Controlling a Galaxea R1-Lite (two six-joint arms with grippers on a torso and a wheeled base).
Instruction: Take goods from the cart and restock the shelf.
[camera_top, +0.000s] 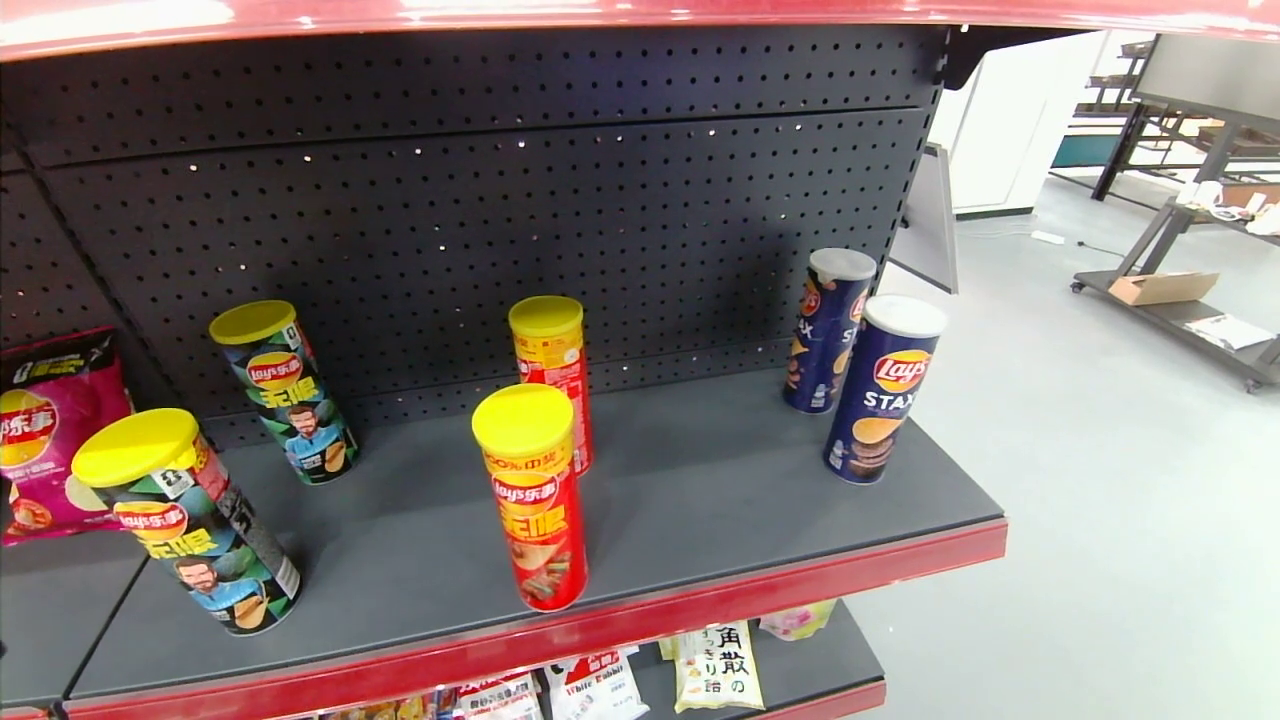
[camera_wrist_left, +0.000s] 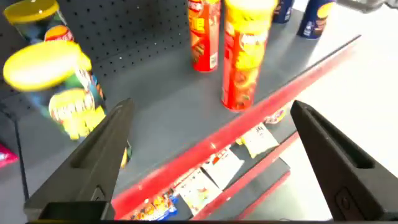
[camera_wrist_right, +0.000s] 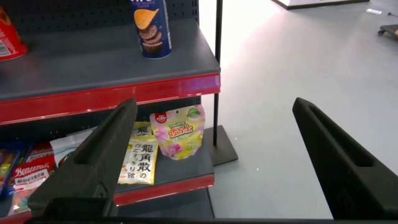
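— Now, left gripper (camera_wrist_left: 211, 104): how does it stand?
— Fingers wide apart, out in front of the shelf (camera_top: 700, 470), just off its red front lip. Its wrist view looks in on the yellow-lidded cans.

— Right gripper (camera_wrist_right: 214, 102)?
— Fingers spread apart as well. It sits in front of the shelf's right end, with grey floor (camera_wrist_right: 298, 74) beyond.

— Goods on the shelf?
— Six chip cans, all upright, in three pairs, one can behind the other.
Left pair: front green can (camera_top: 190, 525) near the lip, rear green can (camera_top: 285, 395) close to the pegboard (camera_top: 500, 200). Both have yellow lids.
Middle pair: front red can (camera_top: 532, 500) just behind the lip, rear red can (camera_top: 553, 370) farther back. Yellow lids again.
Right pair: front navy can (camera_top: 885, 400) and rear navy can (camera_top: 828, 335), pale lids, near the shelf's right end.

— Any touching?
— The navy pair overlap in the head view, so I cannot tell whether they touch. The green pair stand apart, and so do the red pair.

— Anything else?
— A purple chip bag (camera_top: 45, 430) stands at far left on the neighbouring board, beside the front green can. On the lower shelf (camera_top: 810, 665), a white snack bag (camera_top: 715, 665) with dark characters lies just beside a pink-green pouch (camera_wrist_right: 179, 130), both at the front.
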